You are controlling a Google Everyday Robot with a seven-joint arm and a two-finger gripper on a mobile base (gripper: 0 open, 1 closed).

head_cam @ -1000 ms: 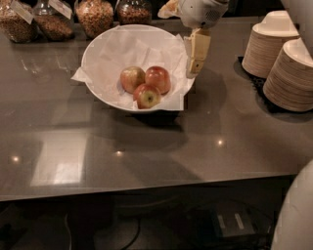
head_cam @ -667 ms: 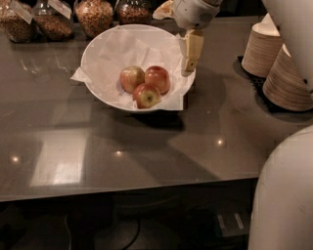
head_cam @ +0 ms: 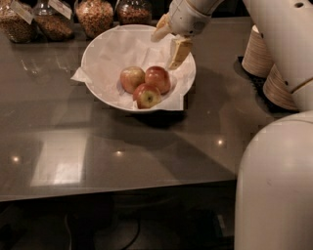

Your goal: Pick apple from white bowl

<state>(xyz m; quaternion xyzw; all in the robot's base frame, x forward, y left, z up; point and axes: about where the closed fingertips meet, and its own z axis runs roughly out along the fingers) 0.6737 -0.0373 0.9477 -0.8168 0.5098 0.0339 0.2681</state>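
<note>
Since 1.0 s ago the robot's white rounded body (head_cam: 274, 185) has filled the near right corner, and the claw (head_cam: 175, 49) has shifted left, from beside the rim to above the right inner wall of the bowl. Nearest, the dark glossy surface (head_cam: 98, 146) carries the wide shallow white bowl lined with crumpled paper (head_cam: 100, 51).

3 apples lie touching in it:
- in front, the apple with a yellow-green stem patch (head_cam: 146, 95);
- behind left, the paler yellowish-pink apple (head_cam: 132, 79);
- behind right, the evenly deep red apple (head_cam: 158, 79), the target.

The claw hangs above and just behind the target, not touching; wide or narrow cannot be told.

Recommendation: descend vertically, centred on the red apple, and straddle it clear of both neighbours and the paper. Stacked beige disposable bowls (head_cam: 274, 73) stand right; glass jars of grain (head_cam: 93, 14) stand farthest back.
</note>
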